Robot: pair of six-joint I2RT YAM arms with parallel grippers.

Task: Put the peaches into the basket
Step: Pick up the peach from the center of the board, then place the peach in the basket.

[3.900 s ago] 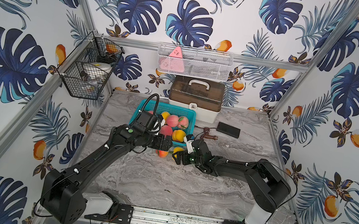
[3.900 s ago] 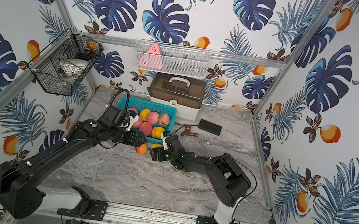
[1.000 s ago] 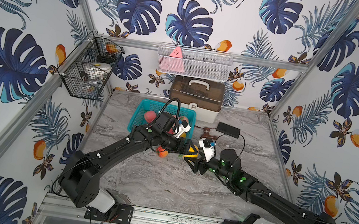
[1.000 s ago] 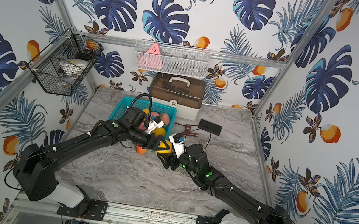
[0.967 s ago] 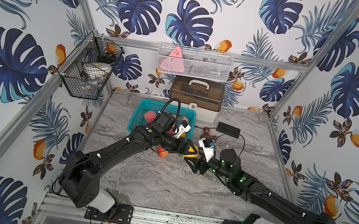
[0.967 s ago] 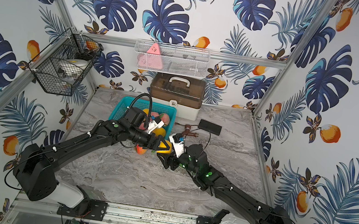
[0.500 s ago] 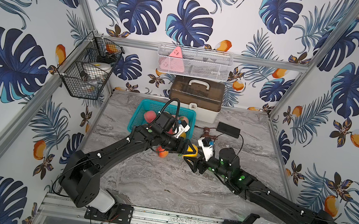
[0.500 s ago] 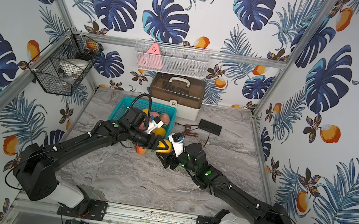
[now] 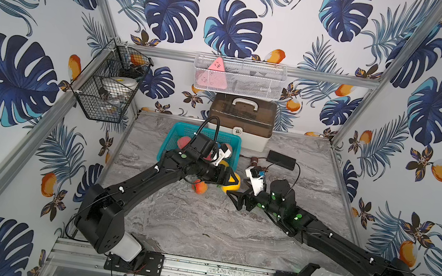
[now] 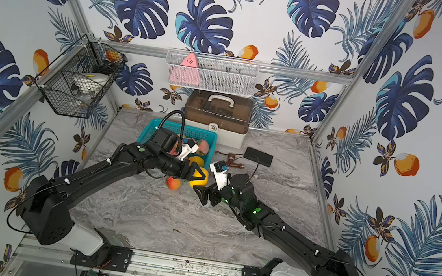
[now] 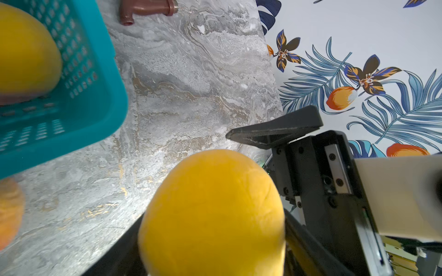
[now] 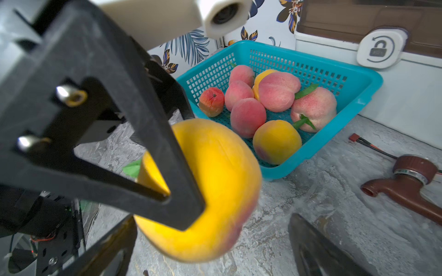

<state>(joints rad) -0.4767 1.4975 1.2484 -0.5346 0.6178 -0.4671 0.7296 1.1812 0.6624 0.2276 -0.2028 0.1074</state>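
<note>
- The left gripper (image 9: 232,182) was closed part-way on the yellow peach (image 12: 215,191), with one black triangular finger (image 12: 167,186) across its top. The fruit seemed to be held well above the table, off the basket's near corner.
- The right gripper (image 9: 235,200) stood wide open just beside it and held nothing.
- The peach looked light, matte and slightly yielding. Being round, it was likely best gripped across its widest girth, clear of the green leaf (image 12: 132,168).
- The teal basket (image 12: 358,95) was stiff perforated plastic and sat near the table's back edge. It held several pink and yellow peaches (image 12: 278,94).
- An orange-red peach (image 9: 200,187) lay on the marbled table (image 9: 201,224) in front of the basket.
</note>
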